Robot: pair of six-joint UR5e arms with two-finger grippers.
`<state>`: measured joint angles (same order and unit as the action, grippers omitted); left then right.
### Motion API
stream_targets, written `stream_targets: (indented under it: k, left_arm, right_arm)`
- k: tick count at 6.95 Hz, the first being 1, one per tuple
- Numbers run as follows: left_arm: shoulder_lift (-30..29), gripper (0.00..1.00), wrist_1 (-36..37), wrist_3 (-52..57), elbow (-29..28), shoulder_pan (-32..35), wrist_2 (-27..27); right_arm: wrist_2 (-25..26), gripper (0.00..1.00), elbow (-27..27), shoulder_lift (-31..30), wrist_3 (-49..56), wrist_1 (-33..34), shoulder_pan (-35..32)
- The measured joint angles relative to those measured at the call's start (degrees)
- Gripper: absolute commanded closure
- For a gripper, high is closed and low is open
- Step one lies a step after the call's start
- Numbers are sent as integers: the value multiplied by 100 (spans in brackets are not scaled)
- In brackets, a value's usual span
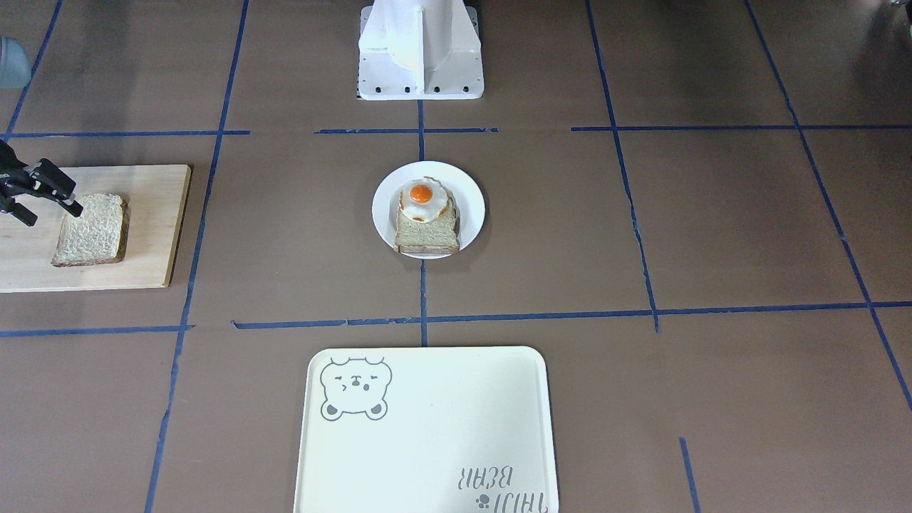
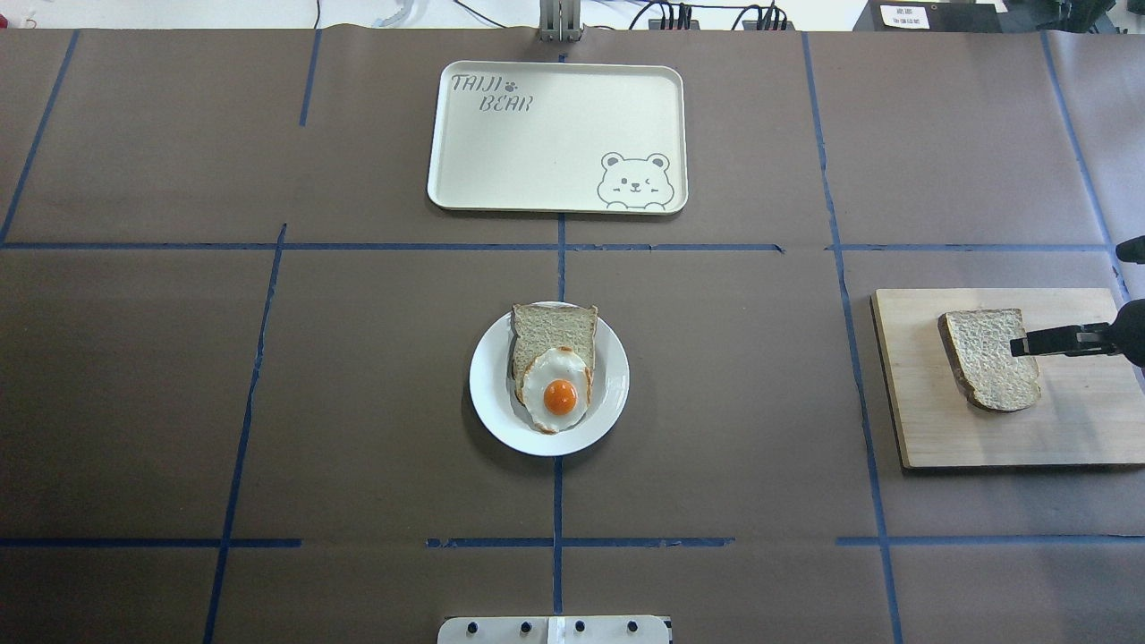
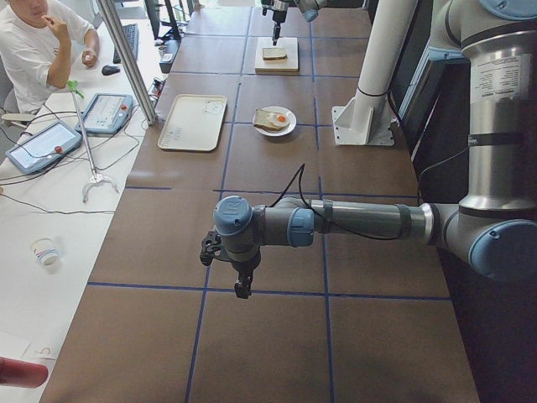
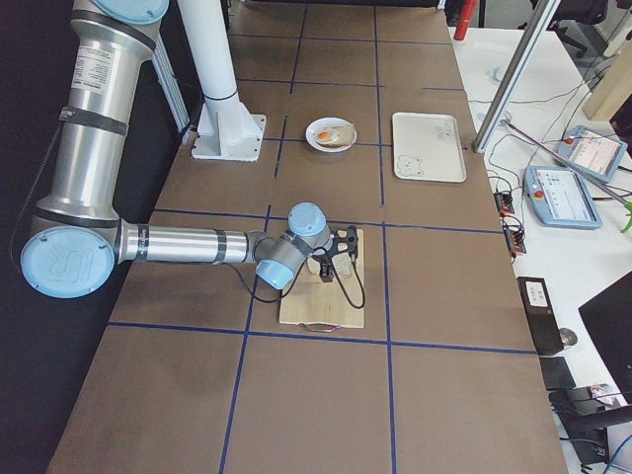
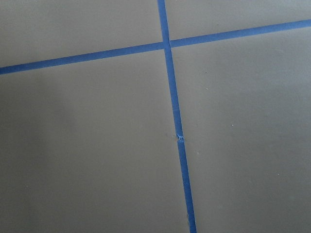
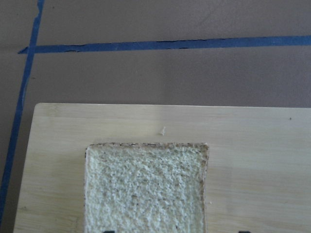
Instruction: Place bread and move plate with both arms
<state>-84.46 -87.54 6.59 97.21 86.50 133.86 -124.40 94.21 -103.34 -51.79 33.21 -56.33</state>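
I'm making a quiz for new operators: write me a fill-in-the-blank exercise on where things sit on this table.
The grainy tan bread slice lies on the pale wooden ____.
The small round white plate holds a paler slice topped with a fried ____.
The black pincer over the tan slice belongs to the robot's ____ arm.
Missing words: board; egg; right.
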Motion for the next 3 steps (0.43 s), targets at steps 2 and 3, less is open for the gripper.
stream_targets:
  k: [2,3]
  left_arm:
    - [0,0,-2,0,0,-2,0]
    - [0,0,-6,0,0,-1,0]
  right_arm:
    - [1,26,-204,41,-17,-22,133]
    - [-3,27,-233,58,-22,-24,183]
